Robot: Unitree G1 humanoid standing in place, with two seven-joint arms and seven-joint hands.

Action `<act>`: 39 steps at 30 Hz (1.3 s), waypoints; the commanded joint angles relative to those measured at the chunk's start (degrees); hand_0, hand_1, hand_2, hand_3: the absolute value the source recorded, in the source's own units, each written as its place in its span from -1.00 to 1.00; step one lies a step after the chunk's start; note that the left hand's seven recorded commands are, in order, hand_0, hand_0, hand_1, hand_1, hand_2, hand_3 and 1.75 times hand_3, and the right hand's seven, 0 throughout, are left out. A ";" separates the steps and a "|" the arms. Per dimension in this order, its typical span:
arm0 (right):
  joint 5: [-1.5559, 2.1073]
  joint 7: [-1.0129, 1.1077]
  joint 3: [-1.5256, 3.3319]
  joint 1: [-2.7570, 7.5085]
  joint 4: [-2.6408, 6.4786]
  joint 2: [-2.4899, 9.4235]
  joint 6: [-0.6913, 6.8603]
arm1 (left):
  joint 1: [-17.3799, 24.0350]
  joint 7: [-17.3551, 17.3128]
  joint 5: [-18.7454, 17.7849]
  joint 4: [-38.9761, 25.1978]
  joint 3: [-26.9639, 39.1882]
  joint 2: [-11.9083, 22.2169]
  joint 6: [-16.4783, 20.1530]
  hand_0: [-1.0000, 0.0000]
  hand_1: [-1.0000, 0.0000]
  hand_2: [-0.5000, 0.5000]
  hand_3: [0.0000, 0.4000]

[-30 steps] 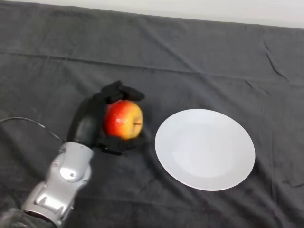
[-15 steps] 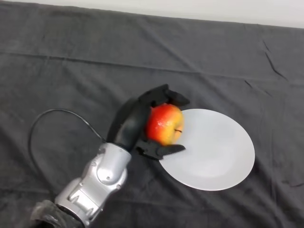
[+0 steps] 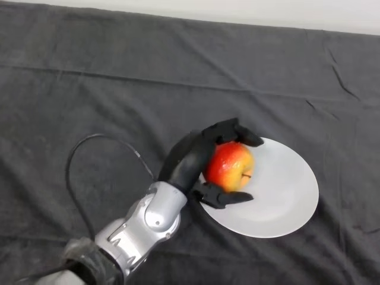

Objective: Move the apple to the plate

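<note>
A red and yellow apple (image 3: pixel 231 166) is held in my left hand (image 3: pixel 193 159), whose fingers curl over its top and whose thumb runs under it. The apple is over the left part of a white round plate (image 3: pixel 284 189) that lies on the dark cloth at the right of the middle. I cannot tell whether the apple touches the plate. My silver-grey arm (image 3: pixel 142 222) comes in from the lower left.
The dark cloth (image 3: pixel 89 89) covers the whole table, with creases at the right. A pale strip (image 3: pixel 237 12) runs past the table's far edge.
My hand has carried the apple to the right, from the cloth left of the plate to over the plate's left part. The plate has not moved.
</note>
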 commanded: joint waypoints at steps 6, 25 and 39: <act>0.67 0.06 -0.27 7.43 3.05 7.41 1.35 | -5.67 2.12 -3.77 4.94 -6.37 -2.10 -2.05 -1.00 -1.00 0.00 1.00; 0.43 0.03 -0.48 7.40 3.26 7.35 1.20 | -9.54 4.34 -10.58 9.24 -16.45 -2.82 -4.10 1.00 1.00 0.00 -1.00; 0.24 -0.01 -0.65 7.39 3.33 7.32 1.15 | -10.78 5.23 -12.00 9.92 -16.97 -1.21 -5.35 1.00 1.00 0.00 -1.00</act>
